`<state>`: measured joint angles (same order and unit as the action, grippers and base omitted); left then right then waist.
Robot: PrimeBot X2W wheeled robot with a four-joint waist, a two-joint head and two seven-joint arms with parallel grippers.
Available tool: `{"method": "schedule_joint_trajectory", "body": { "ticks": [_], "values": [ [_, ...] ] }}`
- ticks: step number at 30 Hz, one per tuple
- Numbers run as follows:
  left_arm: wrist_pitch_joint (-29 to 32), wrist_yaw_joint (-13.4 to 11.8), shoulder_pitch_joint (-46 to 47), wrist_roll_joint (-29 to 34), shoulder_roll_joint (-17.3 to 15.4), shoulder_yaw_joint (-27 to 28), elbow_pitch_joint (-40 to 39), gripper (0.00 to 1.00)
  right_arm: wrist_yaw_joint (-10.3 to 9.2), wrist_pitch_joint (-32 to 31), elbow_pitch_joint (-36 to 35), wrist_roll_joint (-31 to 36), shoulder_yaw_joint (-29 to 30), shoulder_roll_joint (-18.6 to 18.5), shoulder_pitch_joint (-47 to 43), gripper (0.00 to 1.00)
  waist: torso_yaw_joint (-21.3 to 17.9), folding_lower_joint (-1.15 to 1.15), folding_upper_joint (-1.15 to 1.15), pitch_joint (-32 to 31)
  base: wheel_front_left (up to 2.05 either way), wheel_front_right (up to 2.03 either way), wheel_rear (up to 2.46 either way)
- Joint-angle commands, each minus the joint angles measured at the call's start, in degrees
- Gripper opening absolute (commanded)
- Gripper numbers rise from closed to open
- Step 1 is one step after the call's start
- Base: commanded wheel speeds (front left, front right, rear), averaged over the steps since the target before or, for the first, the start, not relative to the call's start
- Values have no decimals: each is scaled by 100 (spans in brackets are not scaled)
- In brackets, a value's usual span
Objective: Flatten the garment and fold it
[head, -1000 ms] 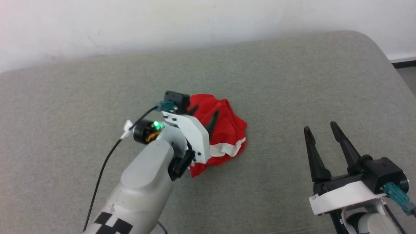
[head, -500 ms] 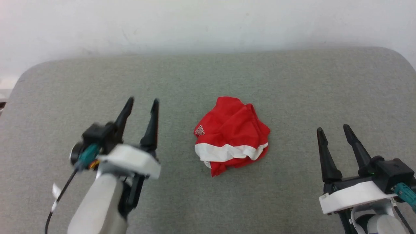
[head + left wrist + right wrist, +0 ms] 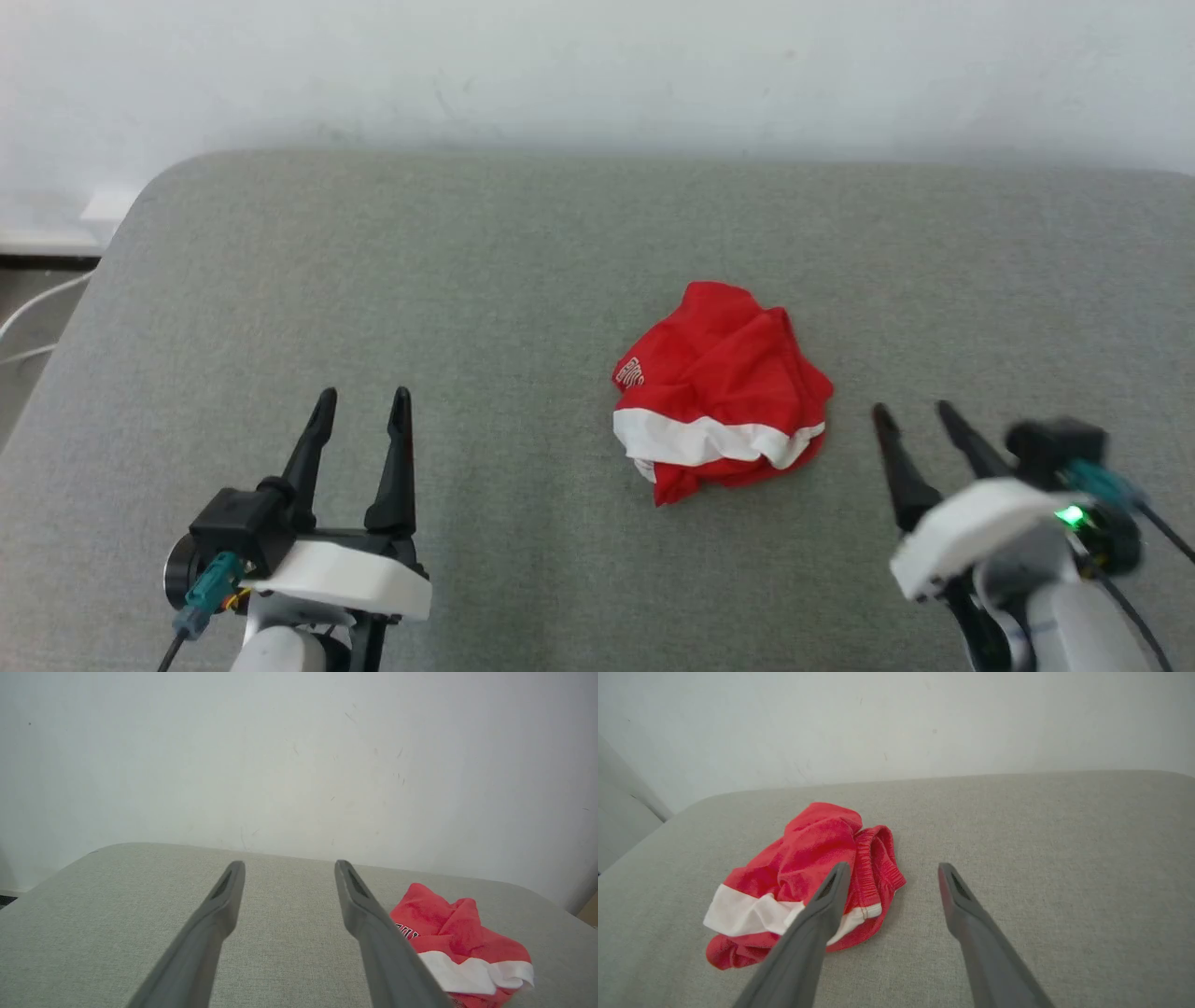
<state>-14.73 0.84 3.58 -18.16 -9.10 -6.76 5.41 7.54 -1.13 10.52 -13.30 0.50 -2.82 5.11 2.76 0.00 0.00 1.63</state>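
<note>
The garment [image 3: 724,392] lies crumpled in a red heap with a white band across its front, right of the middle of the grey padded surface [image 3: 467,280]. A bit of white print shows on its left side. My left gripper [image 3: 362,401] stands open at the lower left, well away from the heap, which the left wrist view shows as the garment [image 3: 460,947] off to the right of its fingers. My right gripper [image 3: 913,415] is open just right of the heap, not touching it. In the right wrist view the garment [image 3: 803,868] lies left of and partly behind my left-hand finger [image 3: 817,924], its gathered waistband showing.
A white wall [image 3: 597,75] runs along the far edge of the padded surface. The surface's rounded left corner drops off to a floor with pale cables [image 3: 33,317]. Bare grey padding spreads on all sides of the heap.
My left gripper has pulled back to the lower left, open. The camera has swung, shifting the whole scene. My right gripper has edged closer to the heap.
</note>
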Motion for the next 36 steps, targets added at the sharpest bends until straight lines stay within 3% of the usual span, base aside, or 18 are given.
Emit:
{"method": "schedule_joint_trajectory", "body": {
  "ticks": [1, 7, 13, 14, 15, 17, 18, 21, 26, 32, 36],
  "values": [
    [-26, 63, -45, 80, 65, 55, -57, 100, -5, -238, 218, -61, -73, -6, 257, 100, 119, 0, 0, 121, 0, 0, 0],
    [-27, 221, 38, 288, 308, 174, -147, 100, -5, -1200, 1450, -362, -277, -6, 1347, 100, 308, 0, 0, 383, 0, 0, 0],
    [-27, 367, 149, 402, 449, 249, -97, 100, -5, -1760, 2613, -347, -342, -6, 2233, 99, 469, 0, 0, 547, 0, 0, 0],
    [-27, 386, 158, 416, 466, 261, -84, 100, -5, -1857, 2788, -364, -367, -6, 2331, 58, 484, 0, 0, 562, 0, 0, 0],
    [-27, 403, 167, 432, 481, 271, -72, 100, -5, -1939, 2947, -378, -394, -6, 2417, 42, 497, 0, 0, 571, 0, 0, 0],
    [-27, 434, 181, 455, 510, 285, -51, 100, -5, -2063, 3206, -422, -453, -6, 2553, 23, 520, 0, 0, 584, 0, 0, 0],
    [-27, 449, 184, 466, 522, 289, -38, 100, -5, -2088, 3307, -457, -472, -6, 2605, 0, 528, 0, 0, 581, 0, 0, 0],
    [-27, 484, 172, 487, 551, 317, -15, 100, -5, -2068, 3500, -568, -515, -6, 2698, 0, 520, 0, 0, 560, 0, 0, 0],
    [-27, 523, 123, 527, 580, 364, 32, 100, -5, -1500, 3471, -447, -129, -48, 2808, 0, 449, 0, 0, 454, 0, 0, 0],
    [-27, 565, 105, 569, 596, 374, 53, 100, -5, -994, 2844, 665, 747, -487, 2994, 0, 398, 0, 0, 312, 0, 0, 0],
    [-27, 586, 118, 574, 604, 347, 57, 100, -5, -1029, 1958, 1545, 1300, -482, 3089, 0, 419, 0, 0, 283, 0, 0, 0]
  ]
}}
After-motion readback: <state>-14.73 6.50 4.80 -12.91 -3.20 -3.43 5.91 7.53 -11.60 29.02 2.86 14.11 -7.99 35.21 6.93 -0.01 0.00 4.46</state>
